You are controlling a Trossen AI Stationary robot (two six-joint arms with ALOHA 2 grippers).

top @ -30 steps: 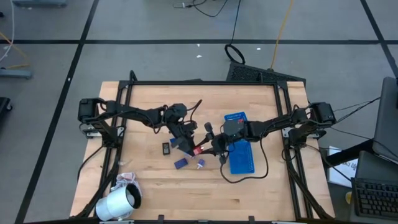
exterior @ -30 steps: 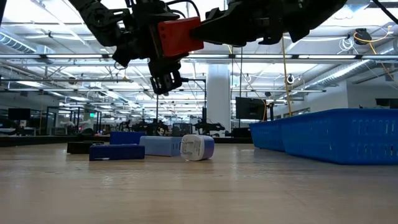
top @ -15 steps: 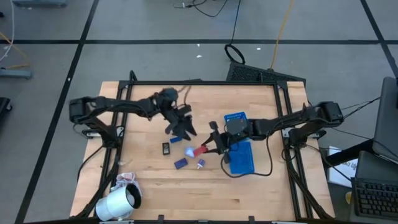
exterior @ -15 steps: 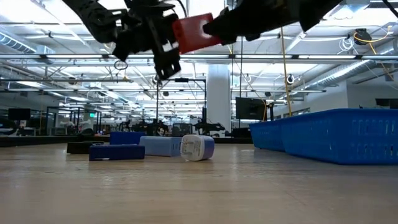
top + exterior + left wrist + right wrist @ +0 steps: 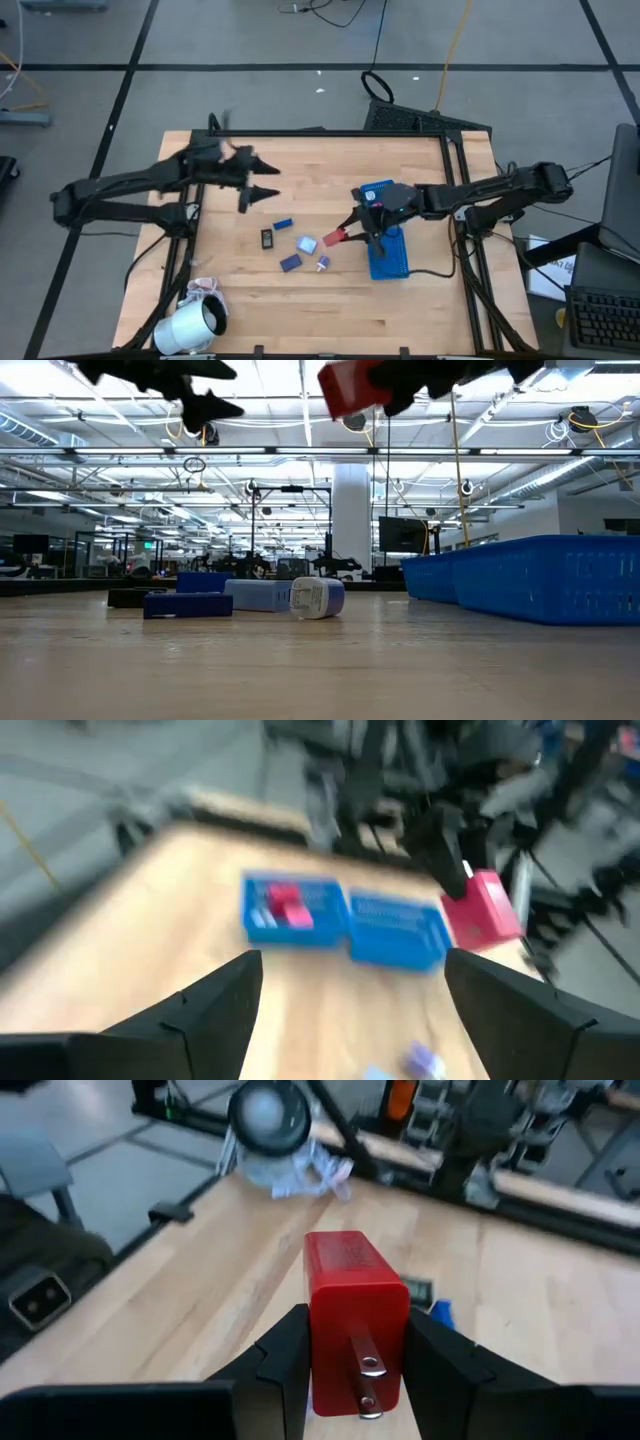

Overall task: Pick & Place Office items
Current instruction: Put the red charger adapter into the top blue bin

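a: where's the red block?
b: the red block (image 5: 334,237) is clamped in the right end effector (image 5: 343,231), up off the tabletop (image 5: 420,300), just left of the blue tray (image 5: 392,262). in the right wrist view the red block (image 5: 352,1315) sits between the two dark fingers (image 5: 285,1355), with two metal prongs on its face.

a: and the other pieces?
b: they lie on the wood left of the tray: a small dark blue block (image 5: 283,223), a black block (image 5: 266,239), a light blue block (image 5: 306,244), another dark blue block (image 5: 290,263) and a little white and blue piece (image 5: 322,265). from the low view the same group shows as a dark blue block (image 5: 188,604), a light blue block (image 5: 258,594) and a white piece (image 5: 317,597) in a cluster, with the tray (image 5: 540,576) to the right.

a: anything in the tray?
b: the left wrist view shows one red piece (image 5: 287,906) inside a compartment of the tray (image 5: 395,926).

a: the left arm?
b: its left end effector (image 5: 262,190) hangs over the far left part of the tabletop, fingers spread wide and holding nothing. a white roll (image 5: 190,326) lies at the near left corner.
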